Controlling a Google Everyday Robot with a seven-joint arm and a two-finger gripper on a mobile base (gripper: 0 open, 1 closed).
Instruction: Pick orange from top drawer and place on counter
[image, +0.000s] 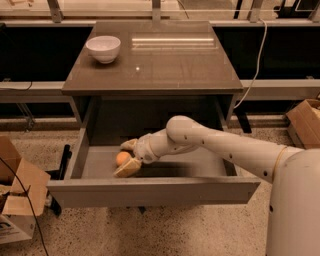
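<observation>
The top drawer (150, 191) is pulled out of the cabinet under the counter (165, 65). The orange (122, 158) lies on the drawer's grey floor at the left. My arm reaches in from the right, and the gripper (128, 157) is low in the drawer at the orange. Its fingers are spread, one finger (128, 145) behind the orange and the other in front of it. The orange rests on the floor between them.
A white bowl (103, 48) stands on the counter's back left corner. Cardboard boxes sit on the speckled floor at the left (17, 195) and the far right (305, 120). A white cable (257, 65) hangs to the right of the cabinet.
</observation>
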